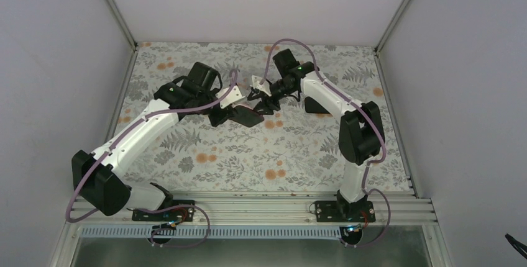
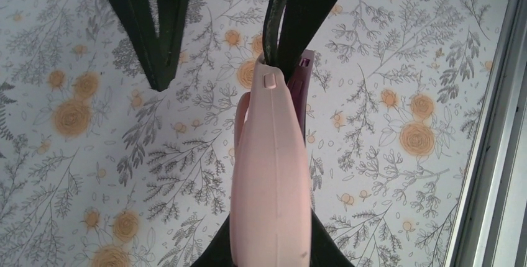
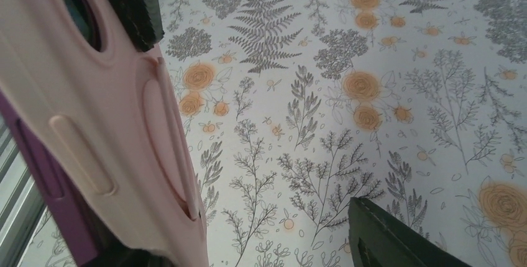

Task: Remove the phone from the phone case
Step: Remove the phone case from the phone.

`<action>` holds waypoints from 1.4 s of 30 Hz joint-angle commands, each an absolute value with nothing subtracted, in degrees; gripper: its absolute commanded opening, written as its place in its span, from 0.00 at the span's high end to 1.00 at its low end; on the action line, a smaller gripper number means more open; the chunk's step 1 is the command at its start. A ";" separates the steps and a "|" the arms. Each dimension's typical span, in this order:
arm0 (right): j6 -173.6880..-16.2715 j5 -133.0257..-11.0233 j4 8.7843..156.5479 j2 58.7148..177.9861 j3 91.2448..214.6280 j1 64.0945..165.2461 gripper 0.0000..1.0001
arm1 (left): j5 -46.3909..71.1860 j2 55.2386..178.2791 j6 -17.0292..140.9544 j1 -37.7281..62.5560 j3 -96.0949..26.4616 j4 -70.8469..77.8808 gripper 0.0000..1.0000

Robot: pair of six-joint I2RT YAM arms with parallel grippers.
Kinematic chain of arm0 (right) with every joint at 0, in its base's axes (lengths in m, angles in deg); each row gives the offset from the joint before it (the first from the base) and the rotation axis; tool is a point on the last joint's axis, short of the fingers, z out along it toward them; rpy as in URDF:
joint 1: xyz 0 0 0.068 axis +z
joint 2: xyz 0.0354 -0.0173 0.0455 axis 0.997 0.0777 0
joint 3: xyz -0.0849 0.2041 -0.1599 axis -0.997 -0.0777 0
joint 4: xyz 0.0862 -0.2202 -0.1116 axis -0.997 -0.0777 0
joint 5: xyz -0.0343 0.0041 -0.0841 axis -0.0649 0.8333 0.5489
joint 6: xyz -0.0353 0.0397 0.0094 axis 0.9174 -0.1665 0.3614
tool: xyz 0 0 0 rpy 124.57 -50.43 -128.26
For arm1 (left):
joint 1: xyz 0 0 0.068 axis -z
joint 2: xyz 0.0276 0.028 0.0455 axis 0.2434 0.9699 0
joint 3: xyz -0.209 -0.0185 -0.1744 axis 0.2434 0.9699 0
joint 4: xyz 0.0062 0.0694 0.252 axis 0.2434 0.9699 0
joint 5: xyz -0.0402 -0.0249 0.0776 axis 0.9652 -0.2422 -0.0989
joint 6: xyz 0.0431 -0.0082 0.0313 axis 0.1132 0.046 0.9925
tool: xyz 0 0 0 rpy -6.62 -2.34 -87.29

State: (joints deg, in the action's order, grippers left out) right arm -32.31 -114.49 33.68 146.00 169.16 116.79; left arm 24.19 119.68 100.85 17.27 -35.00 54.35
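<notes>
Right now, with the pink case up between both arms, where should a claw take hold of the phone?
Probably the purple edge of the phone, which stands proud of the phone case at the top of the left wrist view. Come from the case's open front side, away from its pink back; elsewhere the shell wraps the phone.

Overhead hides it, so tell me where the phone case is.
The phone case is raised above the table, far centre: mid-frame in the left wrist view against one left pincer finger, along the right wrist view's left edge.
</notes>
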 commanded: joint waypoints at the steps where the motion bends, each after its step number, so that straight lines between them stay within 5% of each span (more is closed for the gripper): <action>1: -44.09 -157.56 22.99 139.64 170.68 124.02 0.37 | 7.97 124.17 90.22 12.93 -39.06 -6.43 0.98; 8: -47.88 -160.35 26.55 137.71 169.58 119.87 0.62 | 15.25 124.26 90.06 10.64 -40.28 -4.60 0.98; 11: -51.62 -160.25 31.03 135.60 166.90 119.76 0.96 | 20.62 125.38 90.03 9.59 -42.67 -1.68 0.98; 21: -52.95 -157.53 32.54 135.31 166.14 118.63 0.97 | 26.22 125.70 91.43 9.47 -45.66 1.85 0.98; 28: -33.35 -152.07 10.48 140.96 174.42 119.96 0.59 | 33.02 126.20 90.25 9.13 -47.73 3.59 0.98; 42: -37.27 -151.51 9.61 139.55 171.58 124.90 0.34 | 35.06 126.62 88.60 7.67 -49.83 -1.39 0.98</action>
State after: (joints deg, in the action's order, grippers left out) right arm -33.84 -129.90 24.67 142.04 172.33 109.71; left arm 48.78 123.96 94.47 10.43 -43.49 54.50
